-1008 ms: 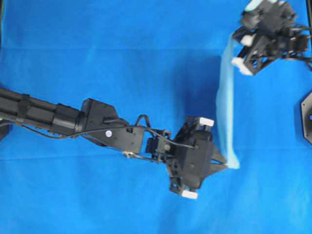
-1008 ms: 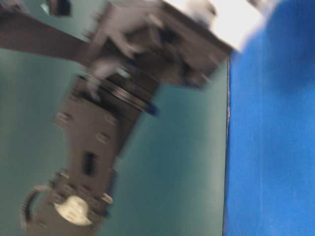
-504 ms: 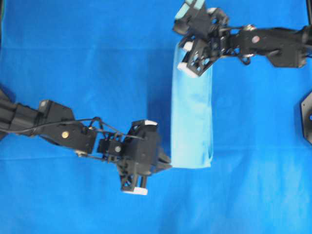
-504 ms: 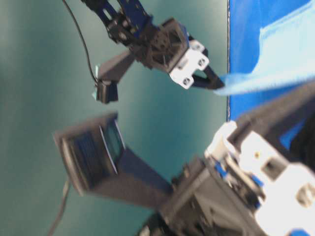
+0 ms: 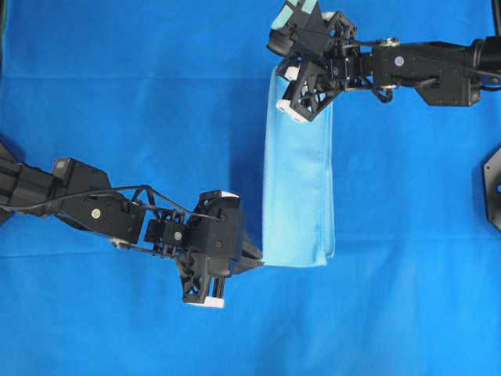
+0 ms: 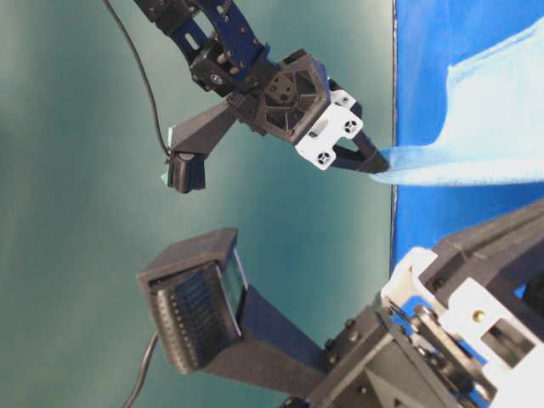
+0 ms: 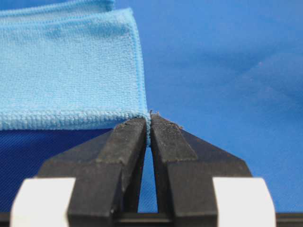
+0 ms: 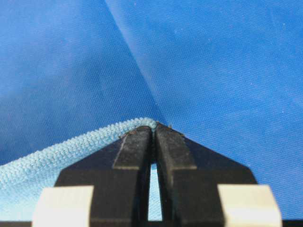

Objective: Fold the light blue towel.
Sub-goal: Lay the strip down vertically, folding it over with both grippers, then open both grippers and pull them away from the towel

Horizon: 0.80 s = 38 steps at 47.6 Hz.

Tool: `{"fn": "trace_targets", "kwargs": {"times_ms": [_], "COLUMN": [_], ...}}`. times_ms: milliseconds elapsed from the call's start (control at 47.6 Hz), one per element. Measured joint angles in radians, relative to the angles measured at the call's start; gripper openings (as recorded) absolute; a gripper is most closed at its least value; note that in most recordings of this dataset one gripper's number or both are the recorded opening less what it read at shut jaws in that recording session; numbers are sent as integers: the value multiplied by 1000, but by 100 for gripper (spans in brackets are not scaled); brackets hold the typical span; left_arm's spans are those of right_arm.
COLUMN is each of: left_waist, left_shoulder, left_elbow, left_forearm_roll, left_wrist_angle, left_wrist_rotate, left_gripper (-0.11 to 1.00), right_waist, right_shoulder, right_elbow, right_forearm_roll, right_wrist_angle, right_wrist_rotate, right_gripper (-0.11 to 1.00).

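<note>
The pale sky-blue microfibre towel [image 5: 297, 184] lies doubled near the royal-blue covered surface [image 5: 141, 102] centre, fold unfinished: left gripper [image 5: 254, 262] and right gripper [image 5: 283, 69] fingers clamped on its corners.

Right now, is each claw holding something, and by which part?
Yes. The left claw pinches one corner of the light blue towel, and the right claw pinches another corner at the towel's opposite end.

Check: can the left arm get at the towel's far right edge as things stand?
Probably not now: the left end effector is shut on the light blue towel at its near left corner, and would have to let go first.
</note>
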Motion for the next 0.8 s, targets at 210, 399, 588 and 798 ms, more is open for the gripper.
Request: {"fn": "trace_targets", "kwargs": {"times_ms": [210, 399, 588, 798], "left_waist": [-3, -2, -2, 12], "left_shoulder": [0, -63, -156, -287], "left_elbow": [17, 43, 55, 101], "left_forearm_roll": [2, 2, 0, 0], "left_wrist_angle": [14, 109, 245, 333], "left_wrist_rotate": [2, 9, 8, 6], "left_gripper": [61, 78, 72, 72], "right_waist": [-9, -9, -6, 41], "right_shoulder": [0, 0, -38, -179], "right_elbow": [-2, -2, 18, 91], "right_forearm_roll": [0, -2, -2, -2], "right_wrist_angle": [2, 14, 55, 106], "right_wrist_rotate": [0, 0, 0, 3], "right_gripper": [56, 61, 62, 62]}}
